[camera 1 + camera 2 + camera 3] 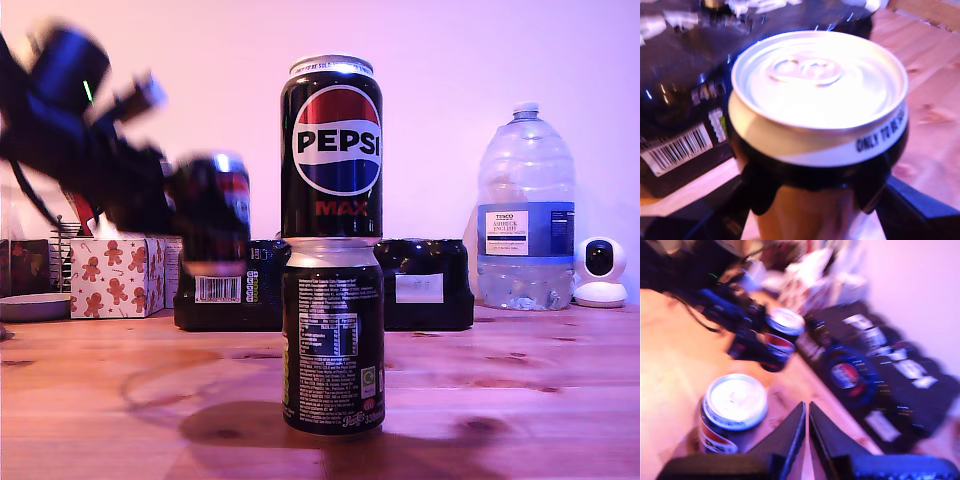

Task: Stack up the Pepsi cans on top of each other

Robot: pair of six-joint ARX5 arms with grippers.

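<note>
**Third can aloft, stack of two waiting**

Item 1. Carried can: black Pepsi can, clenched in my first gripper, jaws clamped on the body below the silver rim. Held clear of the table, long axis near upright, perhaps slightly tilted; blur prevents a firmer reading. In the exterior view, at about 9 o'clock from the stack.

Item 2. Stack: lower can upright on the table, small print facing the camera; upper can upright on its lid, logo facing the camera. Axes appear aligned. Top rim of the upper can sits higher than the carried can, so the coming move likely calls for a lift first, then travel toward 3 o'clock over the stack. Risk judged: a sideways approach at present height would strike the upper can.

Item 3. My second gripper: fingers pressed together, grasping nothing, hanging above the stack with its lid at about 9 o'clock from the fingertips. Nearer the stack; not visible in the exterior view.

Item 4. Surroundings, exterior view: black multipack behind the stack; water bottle at 3 o'clock; small white camera beyond it; gingerbread-print box at 9 o'clock. None in the path.
</note>
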